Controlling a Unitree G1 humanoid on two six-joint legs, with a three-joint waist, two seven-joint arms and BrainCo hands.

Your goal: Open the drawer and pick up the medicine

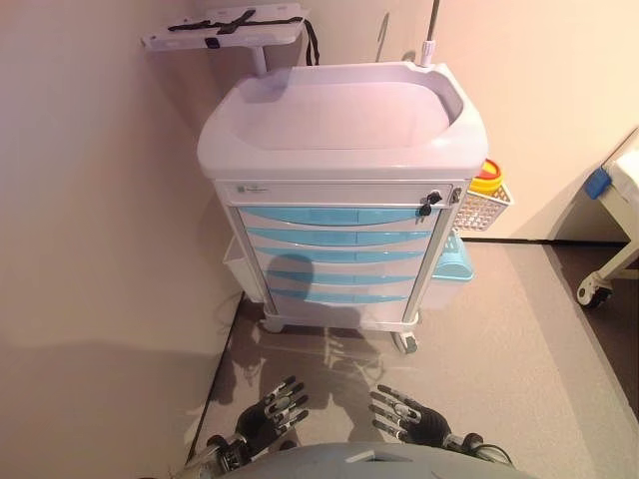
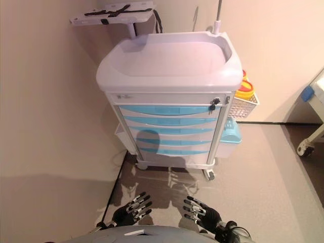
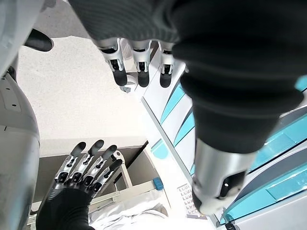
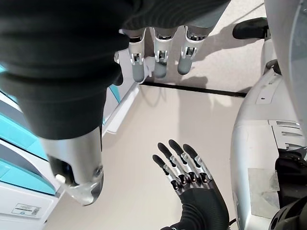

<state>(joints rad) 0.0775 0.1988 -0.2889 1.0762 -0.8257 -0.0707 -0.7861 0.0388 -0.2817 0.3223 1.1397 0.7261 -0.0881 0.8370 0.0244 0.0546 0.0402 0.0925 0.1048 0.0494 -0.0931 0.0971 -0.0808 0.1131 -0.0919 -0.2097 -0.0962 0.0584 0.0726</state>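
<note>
Floor (image 1: 519, 329), cart (image 1: 344, 130) drawers (image 1: 339, 254) closed, hands low

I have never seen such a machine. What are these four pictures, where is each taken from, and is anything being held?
This is a humanoid robot. Two pictures come from cameras in its head, looking down; two come from cameras on its wrists. Ahead stands a medical cart on wheels, with blue drawers, all closed. Its white top tray looks bare. A side basket carries a yellow container. Low in the head views are the left hand and the right hand, fingers straight, holding nothing. Each wrist view shows its own fingers close up and the other hand farther off. No medicine is visible.
</note>
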